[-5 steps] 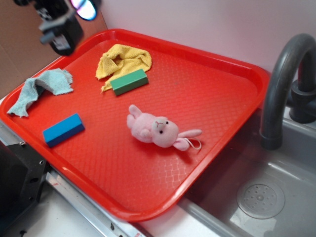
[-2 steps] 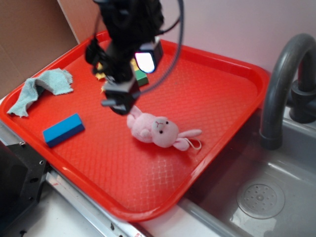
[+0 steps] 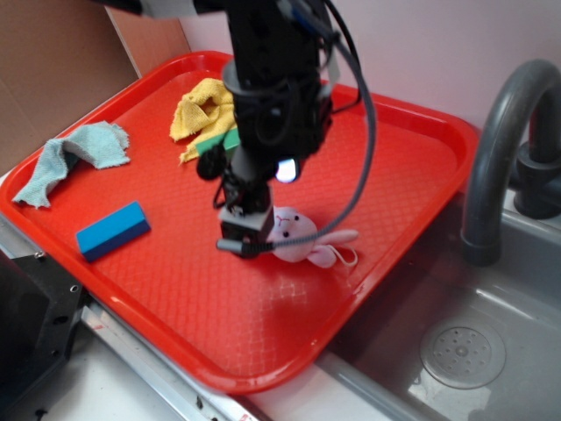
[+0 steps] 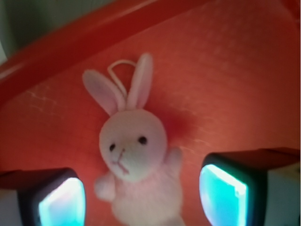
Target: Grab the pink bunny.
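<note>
The pink bunny (image 3: 295, 236) lies on its back on the red tray (image 3: 394, 158), ears pointing toward the tray's right rim, its body partly hidden by my arm. In the wrist view the bunny (image 4: 134, 160) lies face up with its white loop between its ears. My gripper (image 3: 244, 235) is low over the bunny's body. It is open, and in the wrist view the gripper (image 4: 141, 200) has one finger on each side of the bunny's torso, not touching it.
A blue block (image 3: 112, 231), a green block (image 3: 230, 140) partly hidden by the arm, a yellow cloth (image 3: 200, 110) and a pale teal cloth (image 3: 74, 153) lie on the tray's left half. A grey faucet (image 3: 500, 149) and sink (image 3: 456, 351) stand to the right.
The arm came in from the upper left and dropped toward the bunny. It now covers the bunny's body. The bunny has not moved.
</note>
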Controlling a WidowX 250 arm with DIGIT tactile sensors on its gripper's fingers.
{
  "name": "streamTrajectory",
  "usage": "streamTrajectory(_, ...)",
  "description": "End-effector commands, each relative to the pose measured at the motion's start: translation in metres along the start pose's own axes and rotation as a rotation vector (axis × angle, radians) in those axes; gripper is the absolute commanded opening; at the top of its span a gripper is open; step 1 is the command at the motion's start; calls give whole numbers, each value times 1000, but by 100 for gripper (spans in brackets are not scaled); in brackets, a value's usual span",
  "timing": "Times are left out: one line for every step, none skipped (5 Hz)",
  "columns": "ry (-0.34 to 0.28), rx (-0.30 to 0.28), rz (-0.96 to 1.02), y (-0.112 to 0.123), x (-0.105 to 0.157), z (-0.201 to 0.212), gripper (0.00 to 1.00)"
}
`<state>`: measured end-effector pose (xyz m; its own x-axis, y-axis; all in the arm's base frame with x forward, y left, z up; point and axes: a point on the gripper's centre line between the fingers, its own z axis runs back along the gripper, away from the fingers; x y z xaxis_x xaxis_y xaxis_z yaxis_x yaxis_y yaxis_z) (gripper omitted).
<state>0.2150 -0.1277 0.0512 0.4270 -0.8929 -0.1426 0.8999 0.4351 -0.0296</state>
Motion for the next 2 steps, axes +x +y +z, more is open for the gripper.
streamTrajectory(80,19,-28,-13,2,-28,100)
streamTrajectory(73,-9,-22,-12,8,-33,100)
